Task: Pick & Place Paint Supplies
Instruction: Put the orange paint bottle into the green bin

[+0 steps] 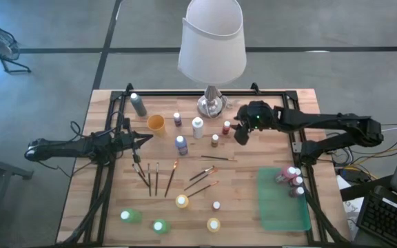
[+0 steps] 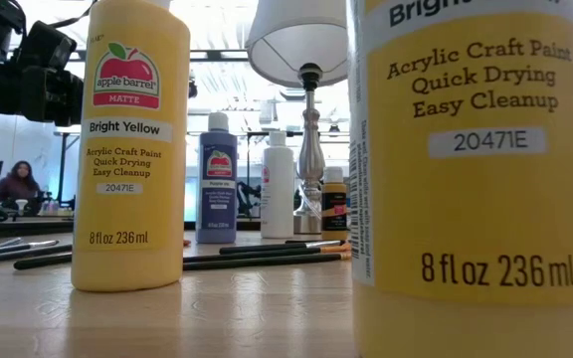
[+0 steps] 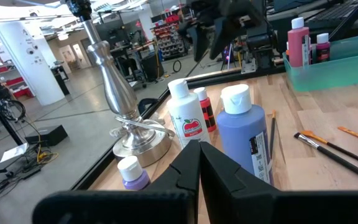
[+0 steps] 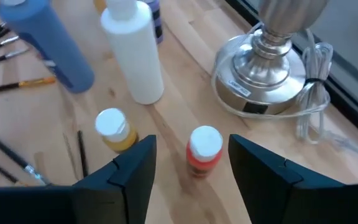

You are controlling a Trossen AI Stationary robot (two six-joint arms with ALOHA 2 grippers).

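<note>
Bottles and brushes all placed off the lamp (image 1: pixel 211 48), going left to right. Left pincer (image 1: pixel 138 141) hangs well left of the lamp base, fingers pressed together on nothing, pointing at the blue bottle (image 1: pixel 181 144). Grey bottle (image 1: pixel 138 105) and orange cup (image 1: pixel 156 123) sit left of the base. Dark-handled paintbrushes (image 1: pixel 158 178) fan out in front of the lamp, more brushes (image 1: pixel 203 173) lying loose beside them. Yellow bottles (image 1: pixel 182 201) and green bottles (image 1: pixel 158 226) stand along the front edge, farthest from the lamp. White bottle (image 1: pixel 198 127) and purple bottle (image 1: pixel 177 119) stand just in front of the base. Red bottle (image 4: pixel 204 150) stands right of the base, white cap, red body, upright. Right pincer (image 4: pixel 192 163) hovers over it, fingers spread wide either side of the cap, not touching. Small yellow-brown bottle (image 4: pixel 113 129) stands just beside the red one. Open wood around the red bottle; lamp base and its cord close behind. Green tray (image 1: pixel 282 207) far right of the lamp, pink and red bottles (image 1: pixel 294 182) in its back corner. Desk (image 1: pixel 242 200) is light wood planks, black frame rail at its edges. Grey floor around it, and a workshop room with a seated person (image 2: pixel 16 183) beyond.
</note>
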